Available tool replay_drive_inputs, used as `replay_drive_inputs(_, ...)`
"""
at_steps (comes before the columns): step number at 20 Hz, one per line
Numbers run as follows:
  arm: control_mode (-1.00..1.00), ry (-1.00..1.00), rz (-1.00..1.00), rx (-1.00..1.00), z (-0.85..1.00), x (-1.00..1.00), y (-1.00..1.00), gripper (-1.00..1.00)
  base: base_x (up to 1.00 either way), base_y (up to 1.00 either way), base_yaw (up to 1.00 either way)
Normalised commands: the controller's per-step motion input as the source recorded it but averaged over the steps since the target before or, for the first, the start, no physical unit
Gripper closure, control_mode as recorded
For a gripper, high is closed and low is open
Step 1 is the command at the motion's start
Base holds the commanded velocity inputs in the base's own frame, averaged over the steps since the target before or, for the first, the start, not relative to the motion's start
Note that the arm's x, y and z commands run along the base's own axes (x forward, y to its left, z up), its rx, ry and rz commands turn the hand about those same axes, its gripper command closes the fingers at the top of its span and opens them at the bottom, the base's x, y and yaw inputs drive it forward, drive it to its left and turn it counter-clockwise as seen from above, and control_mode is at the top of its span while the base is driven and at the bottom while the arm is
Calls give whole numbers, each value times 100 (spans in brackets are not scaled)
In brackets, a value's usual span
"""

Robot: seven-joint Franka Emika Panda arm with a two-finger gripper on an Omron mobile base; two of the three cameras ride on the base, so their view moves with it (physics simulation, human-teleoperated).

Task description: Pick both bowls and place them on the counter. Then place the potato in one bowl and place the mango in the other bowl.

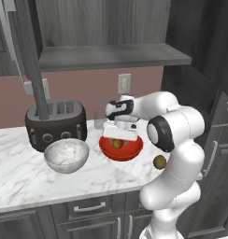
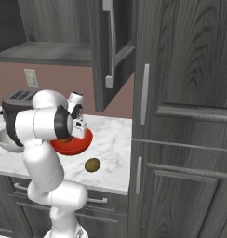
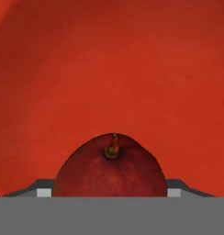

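The glossy red bowl (image 1: 131, 152) (image 2: 82, 144) (image 3: 109, 69) stands on the white marble counter (image 1: 22, 177) (image 2: 110, 135). My gripper (image 1: 118, 139) reaches down into it, its jaws shut on the mango (image 1: 117, 144) (image 3: 109, 172). In the hand view the red fruit fills the gap between the fingers, stem upward, just above the bowl's floor. The white-grey marbled bowl (image 1: 67, 156) (image 2: 4, 139) sits empty to the left of the red one. The olive-brown potato (image 1: 159, 161) (image 2: 92, 164) lies on the counter near the front edge, right of the red bowl.
A dark toaster (image 1: 55, 123) (image 2: 22, 96) stands at the back left, with a glass (image 1: 99, 120) beside it. A dark shelf board (image 1: 111, 56) hangs above. An open cabinet door (image 2: 110, 46) and tall dark cabinets (image 2: 180, 116) bound the right side.
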Motion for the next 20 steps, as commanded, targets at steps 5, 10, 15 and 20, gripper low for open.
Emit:
replay_drive_inputs(5, -100, 1, 0, -1, -28, 8, 0, 100, 0, 0, 0)
replay_drive_inputs(10, -100, 0, 0, -2, -15, 3, 0, 100, 0, 0, 0)
replay_drive_inputs(15, -100, 0, 0, -3, -11, 0, -7, 100, 0, 0, 0)
replay_drive_inputs(20, -100, 0, 0, -3, -9, 0, -10, -100, 0, 0, 0)
